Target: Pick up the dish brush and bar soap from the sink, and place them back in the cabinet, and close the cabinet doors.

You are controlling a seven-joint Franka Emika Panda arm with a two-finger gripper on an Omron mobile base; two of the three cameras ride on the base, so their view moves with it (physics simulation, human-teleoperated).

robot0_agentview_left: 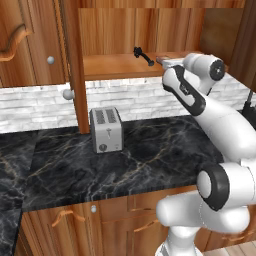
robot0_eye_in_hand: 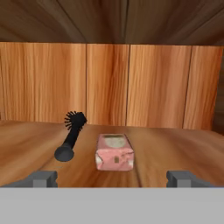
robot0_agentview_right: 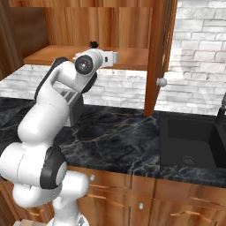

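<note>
inside the cabinet (robot0_agentview_left: 125, 30) — bar soap (robot0_eye_in_hand: 114, 152) and dish brush (robot0_eye_in_hand: 72, 136) lie side by side on its wooden shelf (robot0_eye_in_hand: 175, 148), gripper (robot0_eye_in_hand: 112, 178) fingers spread wide, empty.

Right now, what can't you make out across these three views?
- Soap: seen in hand view; in both base views the arm's hand covers that part of the shelf.
- Brush: only a tip shows in right base view, behind the arm.
- Tool: fingertips alone show in hand view, wide apart.
- Sink: cut by right edge of right base view.
- Doors: tops cropped.
</note>
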